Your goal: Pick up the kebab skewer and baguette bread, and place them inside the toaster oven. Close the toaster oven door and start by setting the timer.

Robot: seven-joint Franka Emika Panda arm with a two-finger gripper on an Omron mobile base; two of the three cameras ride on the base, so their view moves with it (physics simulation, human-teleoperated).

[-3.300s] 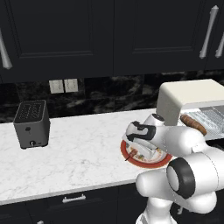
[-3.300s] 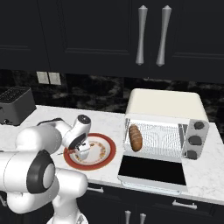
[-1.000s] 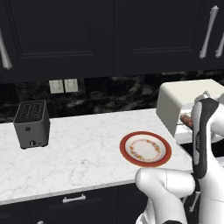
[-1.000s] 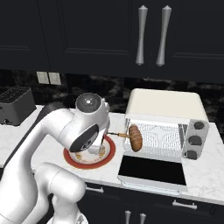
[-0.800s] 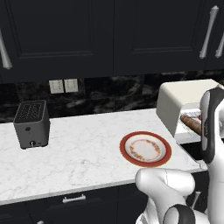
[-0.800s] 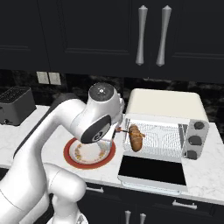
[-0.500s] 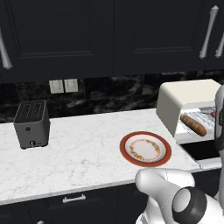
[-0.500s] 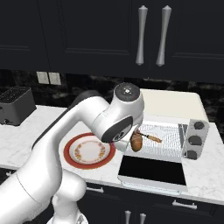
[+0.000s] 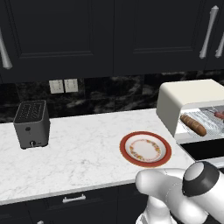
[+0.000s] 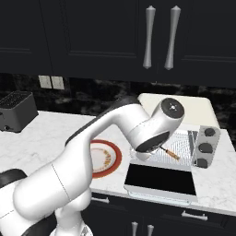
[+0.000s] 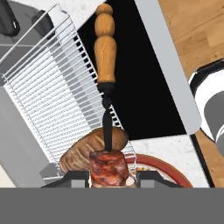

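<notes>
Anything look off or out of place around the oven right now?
Nothing stands out. The baguette bread lies flat on the rack in the toaster oven, the toaster oven door hangs open, and the gripper holds the kebab skewer over it.

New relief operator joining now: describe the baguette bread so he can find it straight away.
Find the cream-white toaster oven at the right end of the marble counter, its door folded down. On the wire rack inside lies the baguette bread, a stubby reddish-brown loaf, thicker than the wooden-handled kebab skewer in the claw.
</notes>
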